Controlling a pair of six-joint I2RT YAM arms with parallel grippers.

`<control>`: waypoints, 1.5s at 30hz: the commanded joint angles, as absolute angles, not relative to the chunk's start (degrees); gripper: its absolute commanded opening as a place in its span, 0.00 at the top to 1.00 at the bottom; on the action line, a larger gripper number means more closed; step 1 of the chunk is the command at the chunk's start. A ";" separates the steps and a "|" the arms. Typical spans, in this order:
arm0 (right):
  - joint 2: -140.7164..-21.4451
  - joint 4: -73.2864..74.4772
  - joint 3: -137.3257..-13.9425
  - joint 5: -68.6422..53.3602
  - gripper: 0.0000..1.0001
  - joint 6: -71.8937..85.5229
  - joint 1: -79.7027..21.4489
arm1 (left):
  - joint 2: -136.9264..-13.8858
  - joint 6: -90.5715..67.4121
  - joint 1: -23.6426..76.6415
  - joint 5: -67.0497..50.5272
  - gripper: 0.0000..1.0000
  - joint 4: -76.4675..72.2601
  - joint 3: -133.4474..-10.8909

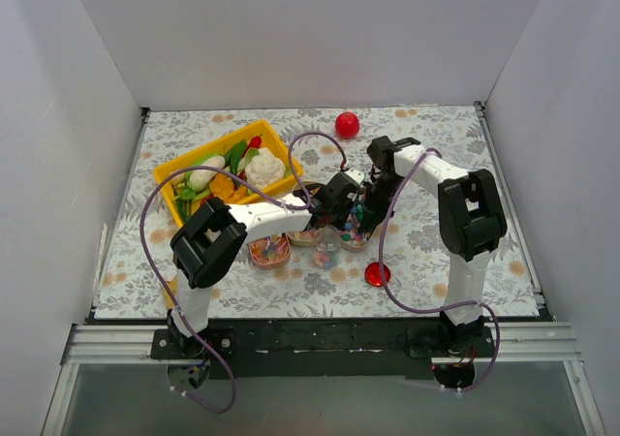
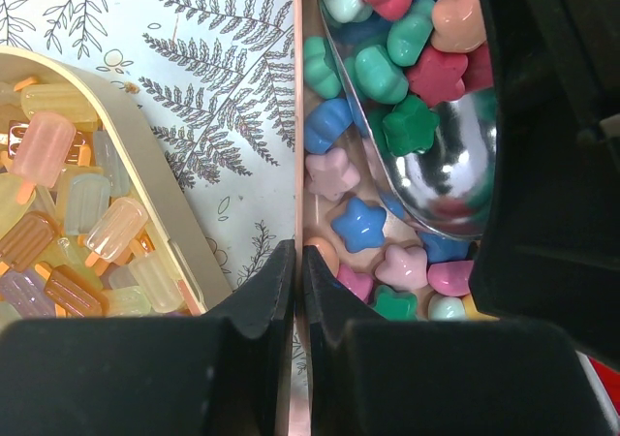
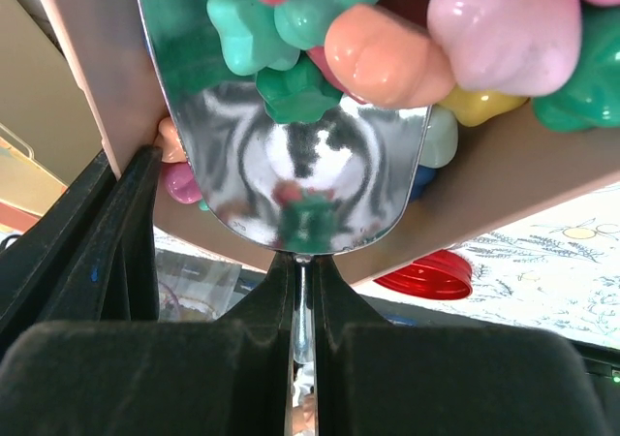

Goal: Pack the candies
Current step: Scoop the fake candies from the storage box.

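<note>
The candies (image 2: 387, 77) are glossy star-shaped pieces in pink, blue, green and orange, filling a pink bowl (image 2: 298, 116). My left gripper (image 2: 299, 257) is shut on that bowl's thin rim, one finger inside and one outside. A shiny metal scoop (image 3: 291, 184) lies among them with several candies (image 3: 387, 48) on its blade. My right gripper (image 3: 303, 266) is shut on the scoop's thin handle. In the top view both grippers, left (image 1: 339, 194) and right (image 1: 373, 202), meet over the bowls at mid-table.
A beige bowl (image 2: 165, 184) of pale popsicle-shaped sweets (image 2: 68, 213) sits left of the pink one. A red lid (image 1: 377, 274) lies near the front, a red ball (image 1: 347, 124) at the back. The yellow tray (image 1: 174, 172) of toy vegetables stands back left.
</note>
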State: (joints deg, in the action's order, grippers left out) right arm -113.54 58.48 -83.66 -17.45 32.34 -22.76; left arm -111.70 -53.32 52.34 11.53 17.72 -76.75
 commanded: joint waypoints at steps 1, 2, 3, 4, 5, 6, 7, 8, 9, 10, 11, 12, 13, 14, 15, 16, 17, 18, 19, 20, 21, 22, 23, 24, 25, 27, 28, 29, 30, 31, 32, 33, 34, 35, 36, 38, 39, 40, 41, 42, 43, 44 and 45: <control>-115.23 51.69 -81.48 -7.47 0.99 32.17 -22.41 | -110.30 -54.23 52.56 10.20 1.00 17.40 -76.20; -115.14 50.81 -81.04 -6.86 0.99 32.08 -22.41 | -110.56 -54.32 52.56 10.11 1.00 17.40 -76.38; -115.14 50.54 -81.04 -6.42 0.99 31.73 -22.59 | -110.57 -54.32 52.56 10.11 1.00 17.49 -76.55; -115.05 50.28 -80.95 -5.98 0.99 31.55 -22.67 | -110.74 -54.40 52.65 10.02 1.00 17.49 -76.73; -115.05 49.75 -80.77 -5.11 0.99 31.47 -22.85 | -110.83 -54.40 52.56 10.02 1.00 17.49 -76.82; -114.87 49.49 -80.51 -4.92 0.99 31.20 -23.03 | -111.09 -54.58 52.65 10.11 1.00 17.49 -77.08; -114.70 49.22 -80.33 -4.57 0.99 31.03 -23.11 | -111.27 -54.58 52.65 10.19 1.00 17.58 -77.25; -114.52 48.44 -79.98 -3.96 0.99 30.94 -23.46 | -111.36 -54.58 52.56 10.20 1.00 17.58 -77.43; -114.35 48.08 -79.37 -3.69 0.99 30.68 -23.55 | -111.53 -54.67 52.65 10.11 1.00 17.58 -77.69; -114.26 47.55 -78.93 -3.34 0.99 30.50 -23.82 | -111.79 -54.67 52.56 9.93 1.00 17.58 -77.87; -114.00 46.94 -78.40 -2.38 0.99 30.41 -24.34 | -111.88 -54.84 52.47 9.67 1.00 17.40 -78.05; -113.39 45.45 -76.83 -1.42 0.99 30.32 -24.87 | -111.97 -54.93 52.56 9.49 1.00 17.40 -78.22; -112.94 44.48 -75.86 -0.71 0.99 29.89 -25.22 | -112.06 -54.93 52.56 9.32 1.00 17.40 -78.31; -112.42 43.78 -74.98 -0.36 0.99 29.88 -25.75 | -112.06 -54.93 52.47 9.14 1.00 17.40 -78.48; -111.46 42.90 -74.19 0.17 0.99 29.97 -26.01 | -111.97 -54.93 52.56 8.88 1.00 17.40 -78.49; -110.84 42.28 -72.61 1.65 0.99 30.41 -26.19 | -111.89 -55.02 52.47 8.88 1.00 17.23 -78.31; -110.22 41.67 -71.90 2.28 0.99 30.41 -26.45 | -111.71 -54.93 52.47 8.96 1.00 17.14 -78.31; -108.39 40.96 -71.02 3.07 0.99 30.58 -26.72 | -111.53 -54.93 52.56 8.79 1.00 17.05 -78.22; -107.85 40.78 -70.84 3.34 0.99 30.59 -26.89 | -111.45 -54.93 52.47 8.70 1.00 17.05 -78.22; -107.49 40.87 -70.93 3.69 0.99 30.50 -26.98 | -111.36 -54.93 52.56 8.70 1.00 16.96 -78.31; -106.53 41.13 -71.10 3.78 0.99 30.41 -27.24 | -111.27 -54.93 52.56 8.70 1.00 17.05 -78.40; -106.18 41.39 -71.36 3.87 0.99 30.24 -27.25 | -111.10 -54.93 52.47 8.79 1.00 17.05 -78.40; -105.82 42.18 -72.24 3.78 0.99 30.15 -27.42 | -110.92 -54.93 52.47 8.79 1.00 17.05 -78.40; -104.95 42.62 -72.77 3.61 0.99 29.97 -27.60 | -110.74 -54.93 52.56 8.88 1.00 17.05 -78.49; -104.51 43.15 -73.47 3.52 0.99 29.80 -27.68 | -110.31 -54.93 52.47 9.05 1.00 17.05 -78.57; -103.37 45.43 -75.48 3.25 0.99 29.62 -27.95 | -109.78 -54.67 52.56 9.40 0.96 17.05 -78.66; -102.92 46.22 -76.11 3.16 0.99 29.53 -28.12 | -109.08 -54.67 52.56 9.58 0.92 16.96 -78.75; -102.48 46.75 -76.55 2.82 0.99 29.53 -28.12 | -108.72 -54.58 52.47 10.02 0.89 16.61 -78.75; -101.52 47.89 -77.34 2.64 0.99 29.53 -28.13 | -108.37 -54.23 52.56 10.19 0.82 16.52 -78.75; -101.08 48.25 -77.60 2.38 0.99 29.53 -28.13 | -108.11 -53.88 52.56 10.28 0.81 16.44 -79.10; -100.55 48.69 -77.87 2.20 0.99 29.71 -28.13 | -107.84 -53.62 52.56 10.54 0.80 16.52 -79.28; -99.68 49.65 -78.13 2.02 0.99 29.62 -28.13 | -107.67 -53.44 52.47 11.33 0.79 16.44 -79.63; -99.32 49.92 -78.40 1.59 0.99 29.62 -28.13 | -107.58 -53.26 52.47 11.60 0.78 16.61 -80.41; -99.06 50.36 -78.49 1.32 0.99 29.45 -28.21 | -107.32 -53.09 52.47 11.78 0.77 16.70 -80.59; -98.18 50.45 -78.49 1.32 0.99 29.44 -28.30 | -107.23 -53.09 52.56 12.13 0.73 16.87 -80.94; -97.21 50.27 -77.70 1.32 0.99 29.36 -28.48 | -106.62 -52.91 52.56 12.13 0.67 16.79 -81.39; -96.69 50.36 -77.52 1.32 0.99 29.36 -28.39 | -106.35 -52.82 52.47 12.39 0.62 16.87 -81.47; -96.33 50.97 -77.35 1.32 0.99 29.44 -28.39 | -106.09 -52.56 52.56 12.57 0.57 16.96 -81.65; -95.72 51.15 -77.26 1.14 0.99 29.44 -28.39 | -105.56 -52.47 52.47 13.00 0.55 16.96 -81.65; -95.36 51.33 -77.17 1.23 0.99 29.44 -28.48 | -105.30 -52.30 52.56 13.62 0.54 16.96 -81.74; -95.01 51.85 -77.25 1.14 0.99 29.44 -28.48 | -104.94 -51.86 52.47 13.97 0.53 17.22 -82.09; -94.49 52.38 -77.26 1.40 0.99 29.44 -28.48 | -104.51 -51.77 52.38 14.24 0.53 17.40 -82.26; -94.13 52.64 -77.34 1.41 0.99 29.44 -28.48 | -104.15 -51.77 52.38 14.59 0.52 17.49 -82.44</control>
State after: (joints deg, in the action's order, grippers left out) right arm -97.27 50.24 -75.35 0.32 29.78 -28.25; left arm -110.24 -52.88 52.31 11.99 17.56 -79.81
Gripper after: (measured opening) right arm 0.080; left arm 0.470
